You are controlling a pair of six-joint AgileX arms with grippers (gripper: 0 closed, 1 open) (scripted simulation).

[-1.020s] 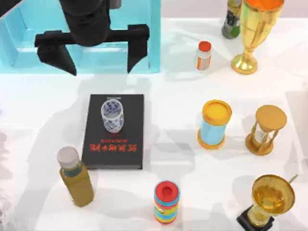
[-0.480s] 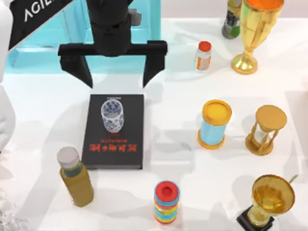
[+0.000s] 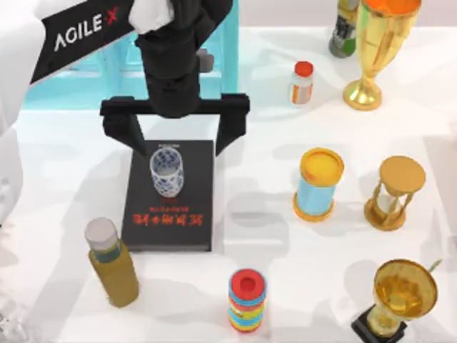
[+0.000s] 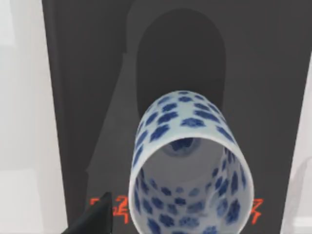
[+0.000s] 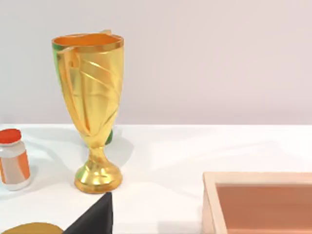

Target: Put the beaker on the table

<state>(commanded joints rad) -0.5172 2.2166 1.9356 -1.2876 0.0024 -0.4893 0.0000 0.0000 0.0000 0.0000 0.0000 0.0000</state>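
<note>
- top view: left gripper (image 3: 175,132) spread wide above the book's (image 3: 193,207) far edge — beaker (image 3: 166,172) upright on it
- left wrist view: beaker's hollow inside (image 4: 190,165)
- right gripper: cannot tell

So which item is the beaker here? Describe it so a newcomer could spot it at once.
Find the black book with red lettering, left of centre on the white table. The beaker stands upright on it, below the open left gripper. It is the lidless white cup with a blue pattern.
</note>
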